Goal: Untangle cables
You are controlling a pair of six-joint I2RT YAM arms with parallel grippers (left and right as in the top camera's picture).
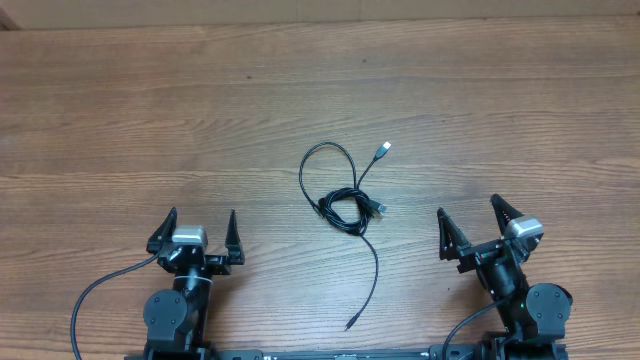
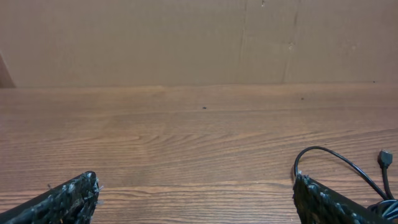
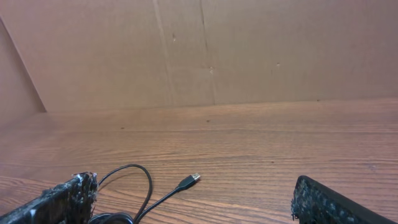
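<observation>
The cables (image 1: 345, 207) sit pretty much dead centre on the bench (image 1: 120, 110), bunched into a small knot. A thin loop arcs out of the knot toward the far side, and one strand runs up and to the right to a silver-tipped plug (image 1: 383, 149). A long tail (image 1: 372, 275) trails back toward the robot and ends between the two arm bases. Honestly, from overhead it's hard to say how many cords are wound into that knot, could be one, could be more.

The left hand (image 1: 201, 218) is parked near the bench's front edge, well apart from the knot and off to its left, pointing toward the far side. Its fingers (image 1: 232, 225) are spread wide with nothing between them. In the left wrist view the loop and a plug show at the right edge, beyond that finger.

The right hand (image 1: 468, 207) mirrors it on the other side, angled a bit inward toward the middle, also splayed wide and holding nothing. Its wrist camera catches the loop and the silver plug low on the left, with bare wood ahead and a plain brown wall (image 3: 249, 50) behind the bench.
</observation>
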